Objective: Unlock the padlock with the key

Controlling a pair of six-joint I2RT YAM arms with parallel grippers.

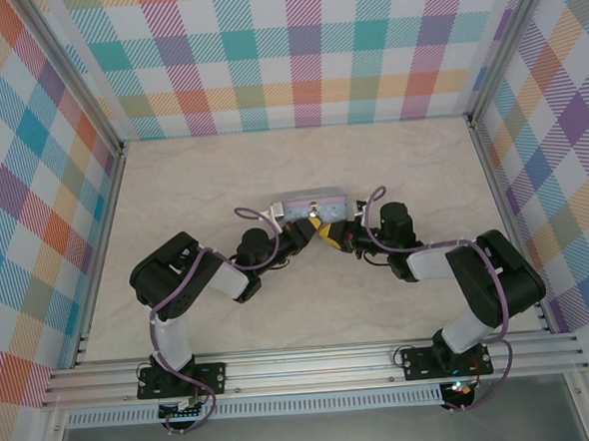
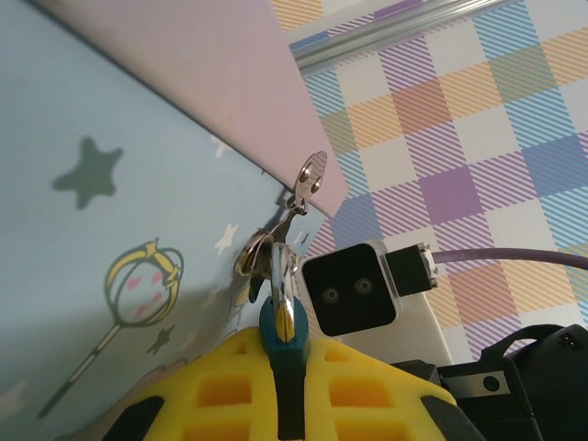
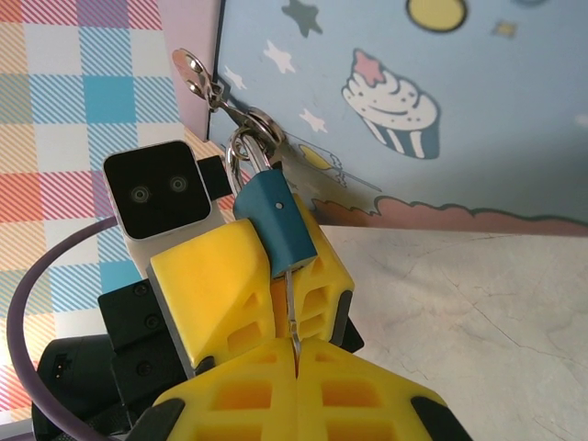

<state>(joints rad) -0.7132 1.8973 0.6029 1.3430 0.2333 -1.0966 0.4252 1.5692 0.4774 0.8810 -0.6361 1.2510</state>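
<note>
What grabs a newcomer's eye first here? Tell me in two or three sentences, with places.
Bright yellow stands out mid-table, right before a blue cartoon tin. There the left tool clamps a small teal padlock hooked to a ring at the middle of the tin's front. The right tool pinches a thin key, its tip at the padlock's underside.

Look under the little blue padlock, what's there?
A thin key reaches up to the padlock from below, pinched in the right gripper. Its tip cannot be seen where it meets the padlock, and its head is covered by the yellow fingers.
</note>
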